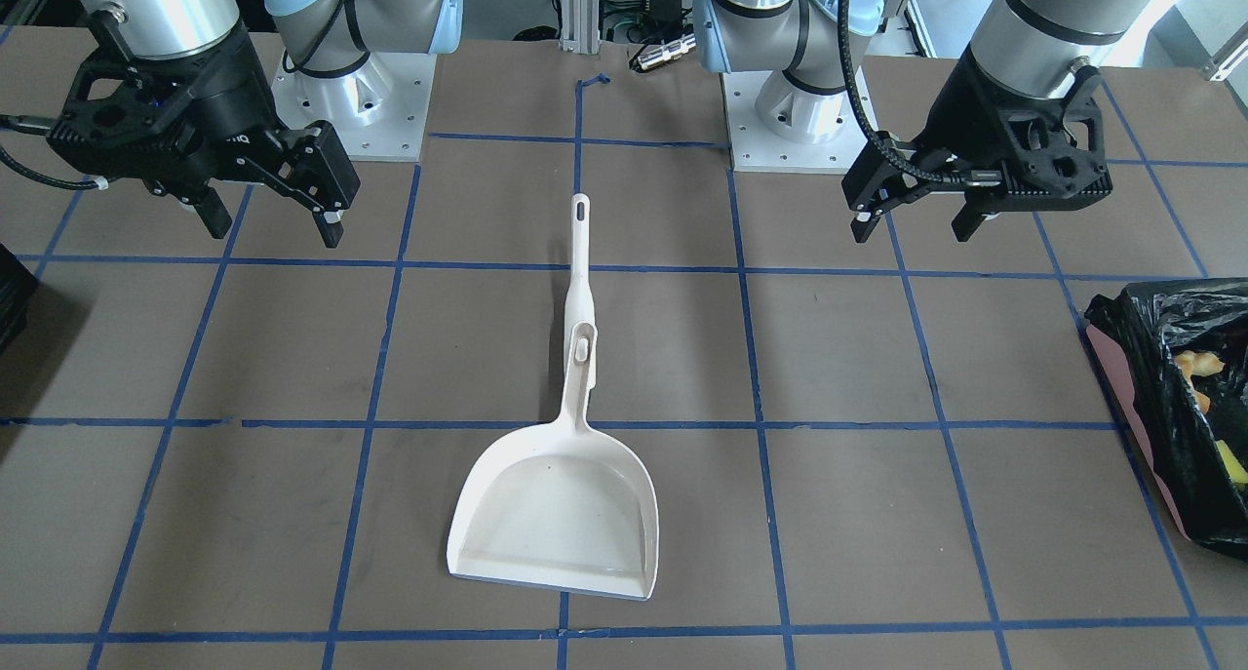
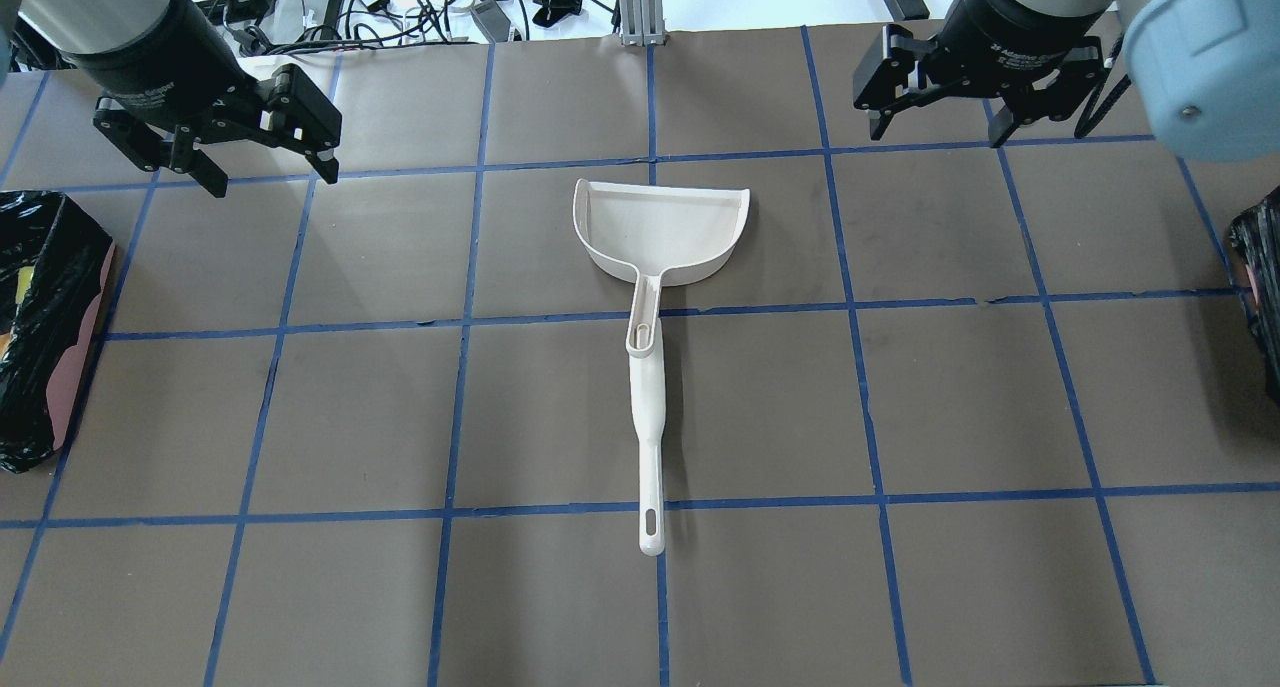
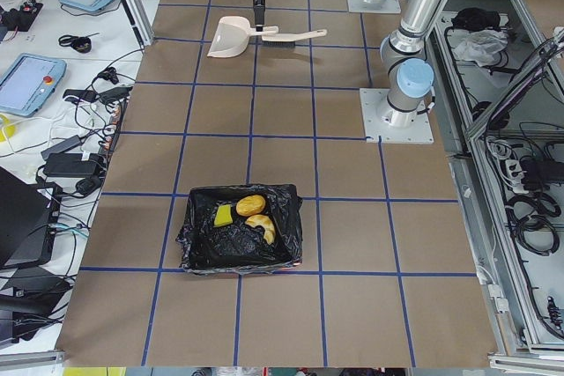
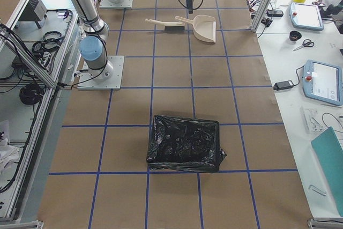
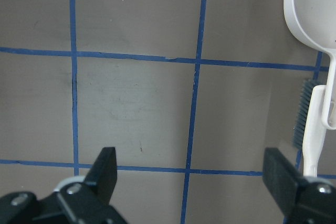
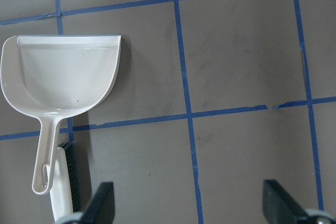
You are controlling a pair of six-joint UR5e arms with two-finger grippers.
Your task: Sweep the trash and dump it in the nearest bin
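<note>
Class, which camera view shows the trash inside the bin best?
Exterior left: it looks into the bin, showing all the trash unobstructed. Front-facing shows only cropped pieces at its edge; overhead a yellow sliver; the remaining views none.

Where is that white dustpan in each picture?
Front-facing: dustpan lower centre.
Overhead: dustpan upper centre.
Left side: dustpan far, top.
Right side: dustpan far, top.
Left wrist: dustpan top-right corner.
Right wrist: dustpan left.
Landmark: the brush along its handle.
</note>
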